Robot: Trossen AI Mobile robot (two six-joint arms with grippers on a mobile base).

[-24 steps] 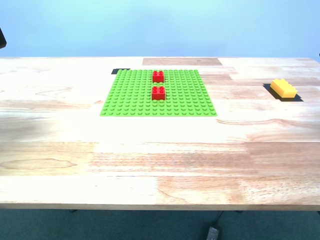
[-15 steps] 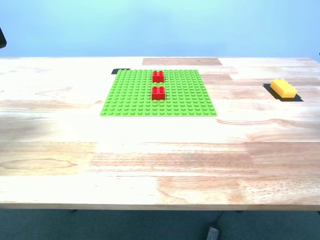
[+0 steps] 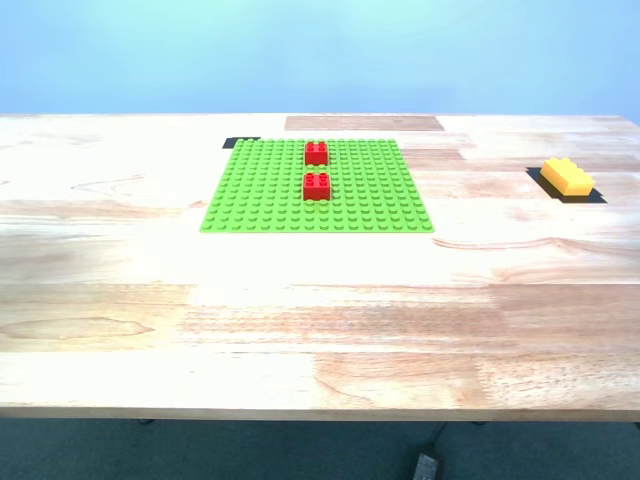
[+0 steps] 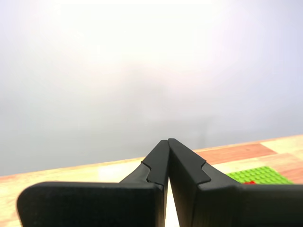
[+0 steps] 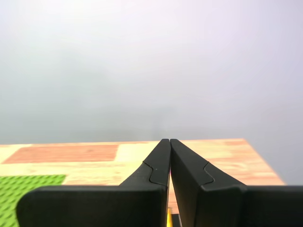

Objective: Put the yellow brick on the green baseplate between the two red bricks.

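Note:
The yellow brick [image 3: 566, 177] lies on the table at the exterior view's right, apart from the green baseplate [image 3: 260, 190]. Two red bricks [image 3: 316, 152] [image 3: 317, 185] stand on the plate one behind the other, with a gap of a few studs between them. Neither arm shows in the exterior view. My first gripper [image 4: 168, 141] is shut and empty, high over the table, with a corner of the baseplate [image 4: 258, 175] beyond it. My second gripper [image 5: 169, 140] is shut and empty, with the baseplate's edge [image 5: 23, 189] to one side and a yellow sliver [image 5: 169, 218] below its fingers.
The wooden table [image 3: 300, 320] has a darker plank patch [image 3: 363, 123] at the back. Black tape marks show behind the plate's far corner [image 3: 240, 142] and under the yellow brick [image 3: 592, 196]. A blue wall stands behind. The table's front edge runs near the picture's bottom.
Small dark arm parts at the exterior view's left and right edges have gone out of view. The bricks and the plate have not moved.

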